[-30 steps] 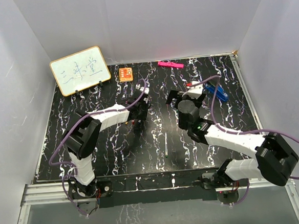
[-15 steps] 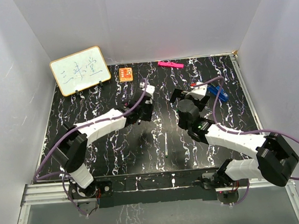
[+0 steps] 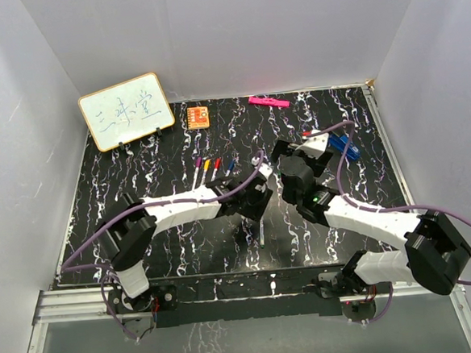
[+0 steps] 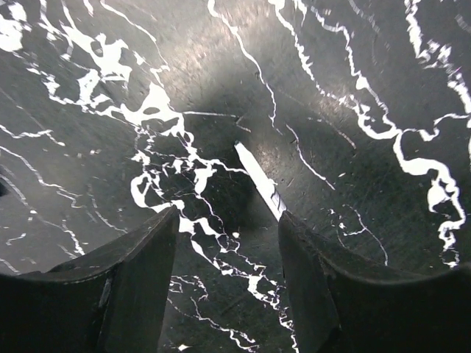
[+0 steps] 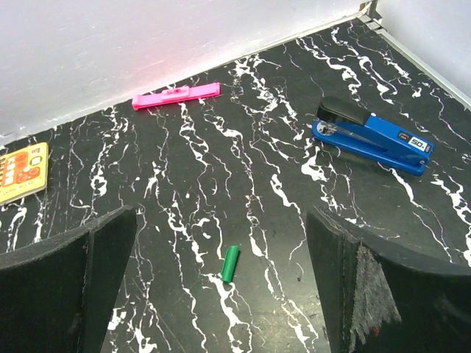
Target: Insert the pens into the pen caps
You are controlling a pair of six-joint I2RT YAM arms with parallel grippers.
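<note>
White walls [image 3: 233, 31] close in on the black, white-veined tabletop [image 3: 137, 163] that we look down on. Our left arm [image 3: 181, 206] has changed most: a second ago it crouched over the left-centre of the tabletop, and it has since stretched out low to the right until its wrist is near the middle. Our right arm [image 3: 368, 220] has hardly shifted and reaches from its base up toward the back right. At the back left stands a whiteboard [image 3: 126, 110], with a blue stapler [image 5: 372, 136] at the right, a pink clip [image 5: 176, 95] along the back wall and an orange card [image 3: 198, 116] near the board. The left tool [image 4: 228, 217] has widened over that second; its jaws stand partly apart and clasp nothing. The right tool [image 5: 221, 220] stays spread wide, also empty. Where the left arm crouched, four pens [image 3: 216, 166] now lie uncovered in a row, with purple, yellow, red and blue ends. The fifth pen [image 4: 259, 180] lies alone in front of the left tool, its near end just beside one fingertip; we cannot tell whether they touch. The green cap [image 5: 230, 262] lies well below the right tool's fingers, clear of both.
</note>
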